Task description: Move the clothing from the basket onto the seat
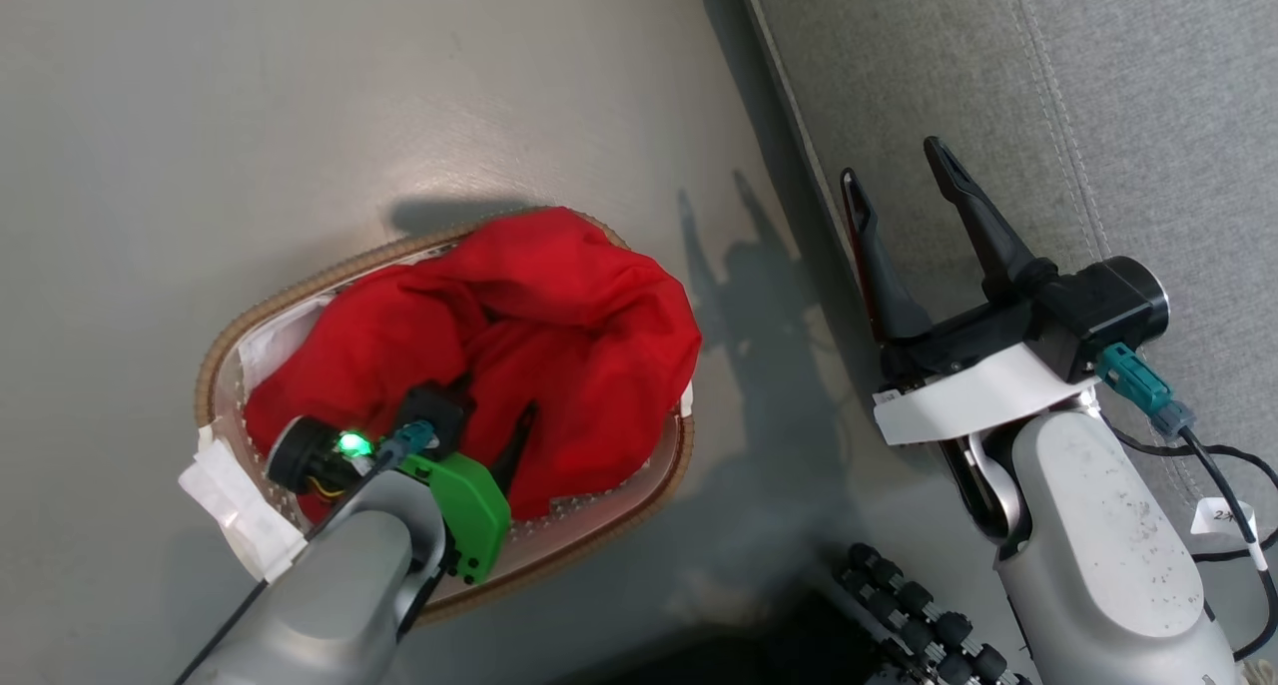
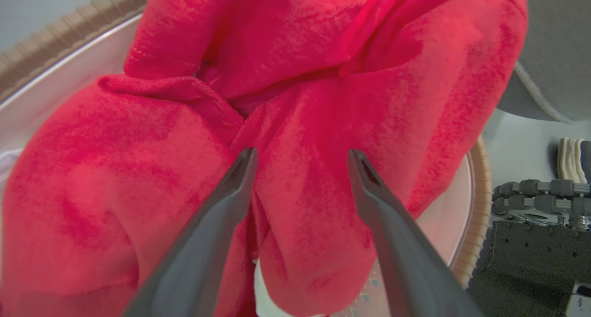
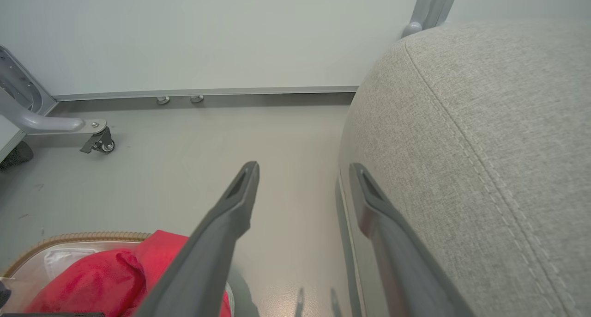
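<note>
1. i'm seeing nothing moved yet: the clothing (image 1: 559, 316) is lying heaped in the basket (image 1: 212, 360), right under my left end effector (image 2: 301, 156).
2. its fingers are standing apart over a red fold, gripping nothing.
3. my right end effector (image 1: 892, 163) is hanging spread and empty, the seat (image 1: 1048, 86) just beside it, bare where i'm seeing it.

You can read one marking: a small white paper tag (image 1: 1220, 516) on the thin black cable (image 1: 1210, 462) at the near right, handwritten, starting "2"; the rest is illegible.
</note>
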